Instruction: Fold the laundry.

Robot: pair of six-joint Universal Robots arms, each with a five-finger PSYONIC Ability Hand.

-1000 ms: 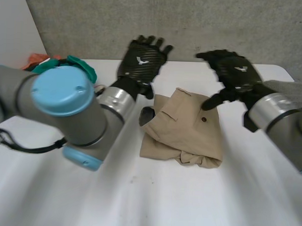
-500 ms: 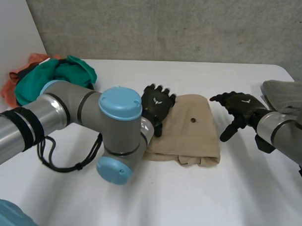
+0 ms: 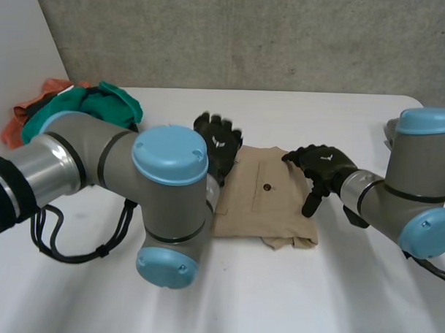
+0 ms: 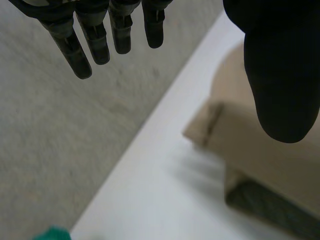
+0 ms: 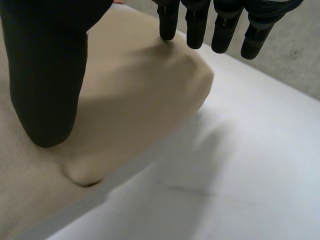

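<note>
As wrist views show, both spread: left robot hand (image 4: 280, 70) hovering, right robot hand (image 5: 47, 75) touching garment (image 5: 135, 87).

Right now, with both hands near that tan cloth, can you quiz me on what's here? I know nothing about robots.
1. True or false: the left hand is gripping the tan garment.
2. The green and orange clothes pile lies: A) at the table's far left; B) on the tan garment; C) at the near edge.
3. Which hand has a fingertip on the garment?
Key: 1 false, its fingers are straight and hold nothing; 2 A; 3 the right hand.
</note>
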